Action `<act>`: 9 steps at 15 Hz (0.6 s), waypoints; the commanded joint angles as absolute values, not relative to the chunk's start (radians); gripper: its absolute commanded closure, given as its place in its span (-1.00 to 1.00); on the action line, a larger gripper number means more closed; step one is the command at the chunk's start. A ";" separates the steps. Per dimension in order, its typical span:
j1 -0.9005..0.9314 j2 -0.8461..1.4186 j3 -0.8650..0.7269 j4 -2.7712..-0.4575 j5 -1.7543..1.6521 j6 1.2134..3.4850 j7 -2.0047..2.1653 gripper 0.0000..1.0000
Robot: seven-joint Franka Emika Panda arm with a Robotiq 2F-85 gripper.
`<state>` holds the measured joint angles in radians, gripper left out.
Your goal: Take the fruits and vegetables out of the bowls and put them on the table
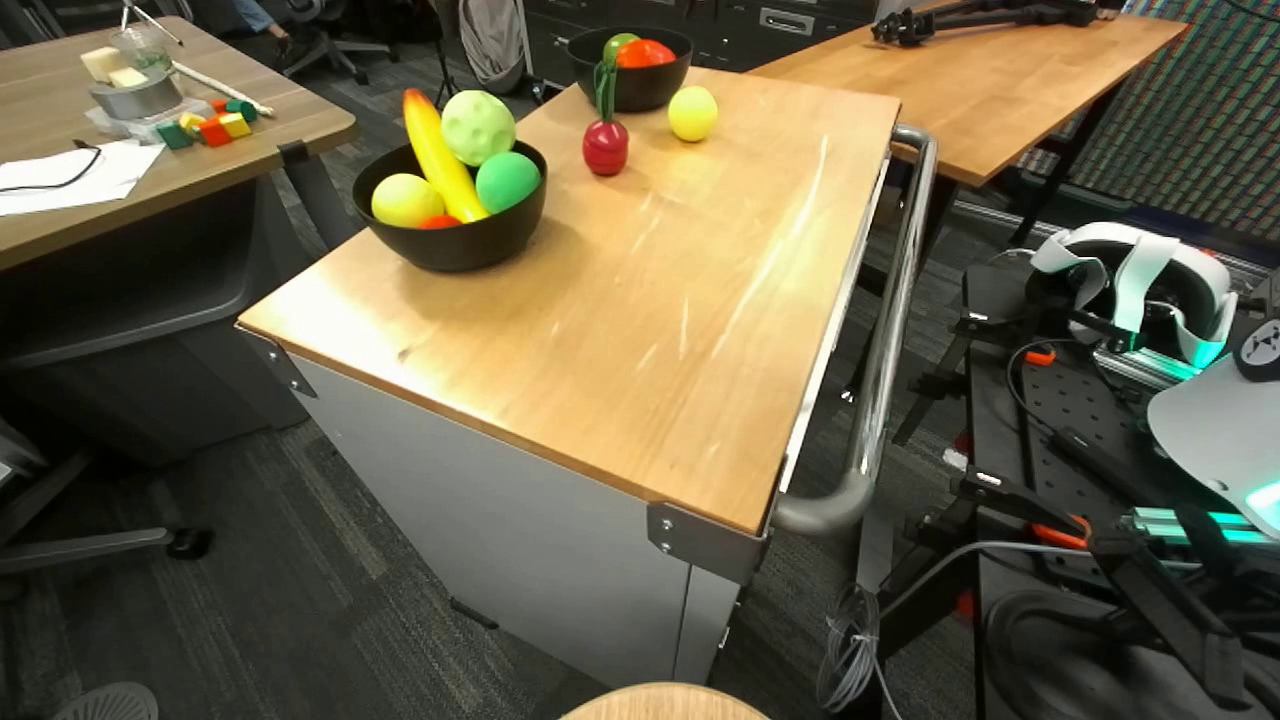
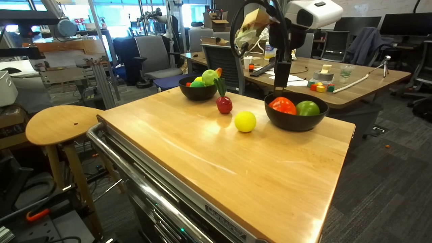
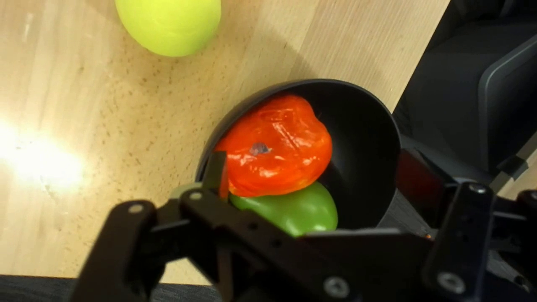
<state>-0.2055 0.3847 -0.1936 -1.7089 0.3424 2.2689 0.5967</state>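
The jaws stand wide apart above a black bowl [image 3: 363, 161] (orange-red piece [image 3: 281, 147] and green fruit [image 3: 300, 208] inside).

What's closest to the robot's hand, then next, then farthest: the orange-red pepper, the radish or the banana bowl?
In an exterior view, nearest first:
1. Orange-red pepper, inside the right bowl
2. Radish, on the table, farther left
3. Banana bowl, farthest left
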 commanded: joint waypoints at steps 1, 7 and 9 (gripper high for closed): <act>-0.190 0.435 -0.216 -1.645 0.285 2.278 0.639 -1.00; -0.199 0.509 -0.233 -1.559 0.226 2.285 0.670 -1.00; -0.201 0.536 -0.231 -1.522 0.232 2.278 0.675 -1.00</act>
<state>-0.2055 0.4836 -0.2233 -1.6078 0.2461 2.2841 0.6442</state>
